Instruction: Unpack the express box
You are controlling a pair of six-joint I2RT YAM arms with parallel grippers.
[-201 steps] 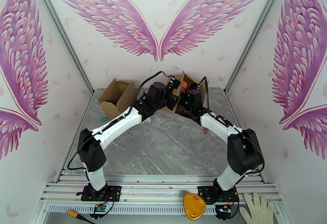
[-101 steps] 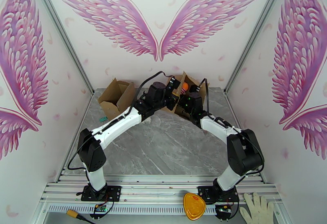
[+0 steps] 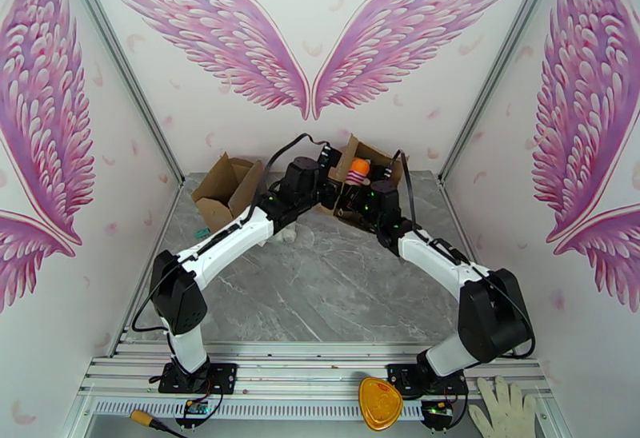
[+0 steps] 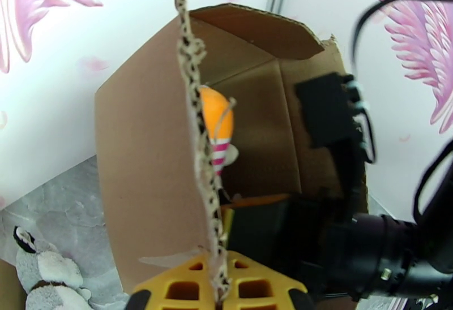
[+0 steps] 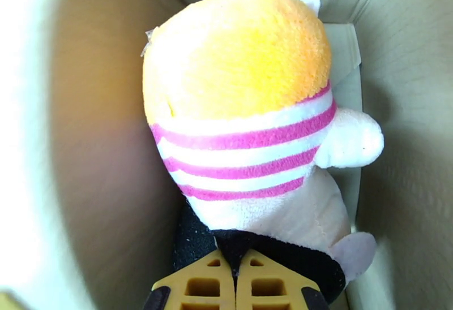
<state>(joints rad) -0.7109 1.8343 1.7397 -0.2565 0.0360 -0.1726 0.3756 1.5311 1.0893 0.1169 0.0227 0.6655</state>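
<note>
From my seat, both arms reach to the far middle of the desk (image 3: 336, 288), where the open cardboard box (image 3: 370, 152) stands tipped, its mouth toward the arms.

The left end effector (image 4: 218, 291) is pressed together on the box's left wall: in the left wrist view the raw corrugated edge (image 4: 195, 107) runs straight up from between the two yellow fingers. In the top view I see this end effector (image 3: 330, 174) at the left side of the box.

The right end effector (image 5: 236, 274) is inside the box, its yellow fingers pinching the dark lower part of a soft toy (image 5: 243, 79). The toy has an orange top, pink and white stripes below and pale stubby arms, and it sits directly ahead of the fingertips, with box walls on both sides of it. From above, the toy (image 3: 359, 169) shows at the box mouth, just beyond the right end effector (image 3: 354, 189). The left wrist view shows it (image 4: 216, 121) just right of the gripped wall.

A second open box (image 3: 228, 190) stands at the far left of the desk. A penguin toy (image 3: 286, 232) lies on the desk by the left arm. A white glove (image 3: 504, 408) lies at the near right.
</note>
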